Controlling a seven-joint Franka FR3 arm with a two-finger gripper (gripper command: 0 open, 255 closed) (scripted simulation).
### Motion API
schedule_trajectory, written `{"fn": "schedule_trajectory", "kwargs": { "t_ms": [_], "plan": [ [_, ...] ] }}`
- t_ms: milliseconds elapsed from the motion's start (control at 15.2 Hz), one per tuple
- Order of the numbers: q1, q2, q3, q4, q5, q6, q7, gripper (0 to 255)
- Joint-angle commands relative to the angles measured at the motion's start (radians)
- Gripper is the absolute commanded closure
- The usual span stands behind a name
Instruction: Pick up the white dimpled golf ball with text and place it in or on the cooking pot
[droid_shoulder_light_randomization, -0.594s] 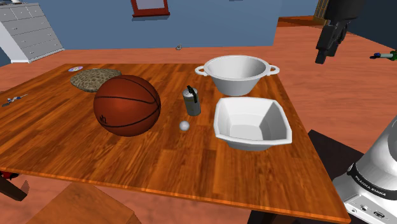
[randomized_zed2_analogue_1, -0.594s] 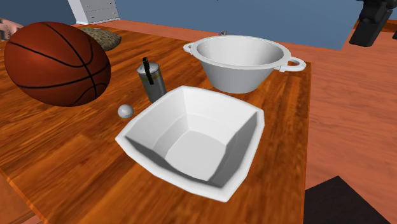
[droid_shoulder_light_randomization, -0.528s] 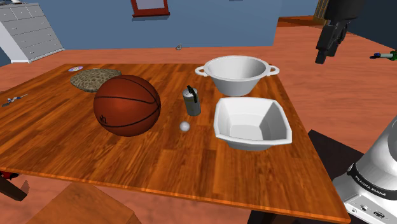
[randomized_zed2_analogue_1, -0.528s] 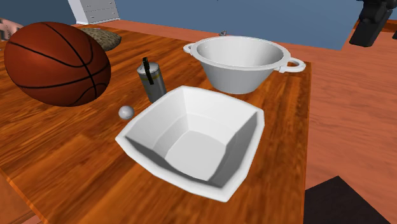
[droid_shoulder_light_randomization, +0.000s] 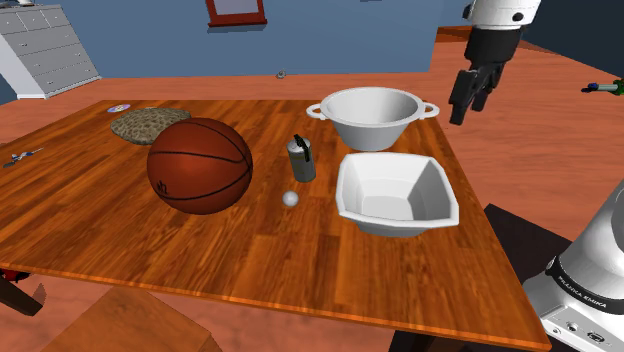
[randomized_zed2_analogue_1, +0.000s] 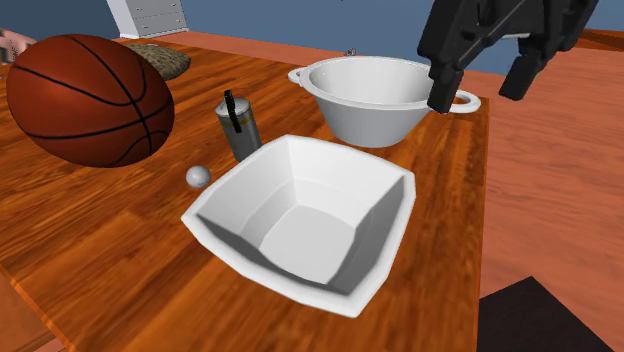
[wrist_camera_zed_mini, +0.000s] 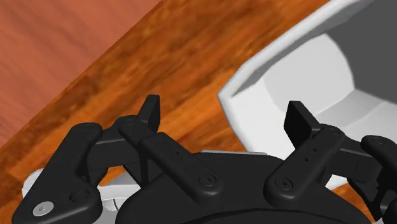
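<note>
White and small, the ball (droid_shoulder_light_randomization: 290, 198) sits on the wood table (droid_shoulder_light_randomization: 100, 230), just in front of a grey canister (droid_shoulder_light_randomization: 302, 160) in the shoulder view. It lies between the basketball (droid_shoulder_light_randomization: 200, 165) and the square bowl (droid_shoulder_light_randomization: 395, 195), touching none of them. In the second exterior view I see the ball (randomized_zed2_analogue_1: 198, 176) just off the bowl's (randomized_zed2_analogue_1: 300, 230) corner, with the canister (randomized_zed2_analogue_1: 240, 130) close behind it.

My gripper (droid_shoulder_light_randomization: 467, 112) hangs well apart from it, in the air past the pot (droid_shoulder_light_randomization: 375, 130), near the handle on the shoulder view's right. Its fingers stand wide apart and hold nothing. The second exterior view shows the gripper (randomized_zed2_analogue_1: 477, 98) the same way, beside the pot (randomized_zed2_analogue_1: 375, 120). From the wrist, the gripper (wrist_camera_zed_mini: 222, 108) frames bare table and a faceted white wall (wrist_camera_zed_mini: 331, 70), probably the bowl.

I judge the ball light, hard and slick, so it will roll at any nudge. I would come straight down and close across its widest part, at mid-height. One finger should go on the basketball side and one on the bowl side, since the canister crowds the far side.

A sphere has no long axis and points nowhere. I cannot make out dimples or text from here, so the wrist angle can be set by the neighbours alone.
</note>
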Motion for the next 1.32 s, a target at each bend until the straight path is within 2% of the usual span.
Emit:
{"fn": "schedule_trajectory", "kwargs": {
  "t_ms": [0, 396, 726, 990, 1254],
  "plan": [
    [0.008, 0.030, 0.039, -0.014, 0.018, 0.067, 0.037, 0],
    [0.024, 0.156, 0.162, -0.012, 0.047, 0.252, 0.155, 0],
    [0.019, 0.295, 0.268, 0.030, 0.030, 0.396, 0.265, 0],
    [0.001, 0.425, 0.355, 0.089, -0.024, 0.496, 0.369, 0],
    [-0.023, 0.573, 0.439, 0.171, -0.128, 0.575, 0.499, 0]
  ]
}}
